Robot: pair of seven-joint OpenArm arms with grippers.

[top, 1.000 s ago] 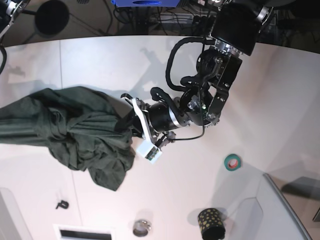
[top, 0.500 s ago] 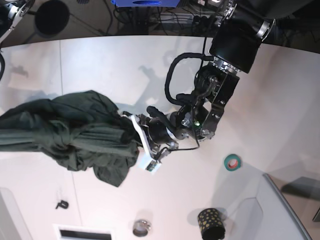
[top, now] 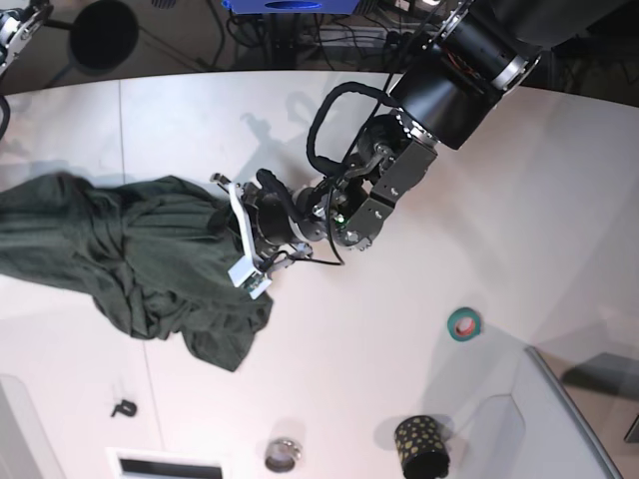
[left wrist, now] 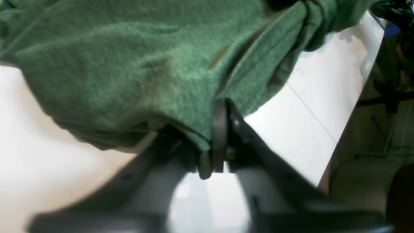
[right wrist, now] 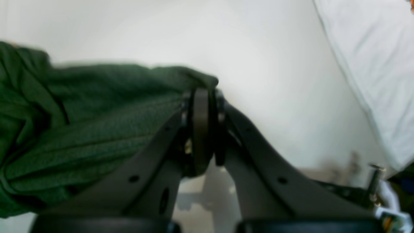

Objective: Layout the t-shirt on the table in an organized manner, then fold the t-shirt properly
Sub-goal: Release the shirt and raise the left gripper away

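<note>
T-shirt (top: 130,259) lies bunched and crumpled on the white counter (top: 419,150), on the left half of the base view, running off that view's left edge; folds are heaped, nothing laid flat. Left hand (left wrist: 220,142) sits at the shirt's right-hand margin in the base view, arm reaching in from the upper right. In the left wrist view its two dark fingers (left wrist: 219,129) stand nearly together with a lip of green fabric at and between the tips; fabric hangs over the left finger, so the hand is pinched on the t-shirt hem. Right hand (right wrist: 202,129) is outside the base view's frame; in the right wrist view its fingers are pressed together, with green cloth bunched against the tips on the left side and draped over the top of them, clamped on the t-shirt. Counter surface shows pale behind both hands; a thin dark seam (left wrist: 310,110) runs across it in the left wrist view. Also on the counter, well apart from the shirt: teal tape roll (top: 463,323), black cup with gold dots (top: 421,445), small metal tin (top: 283,455), small black clip (top: 124,407)
</note>
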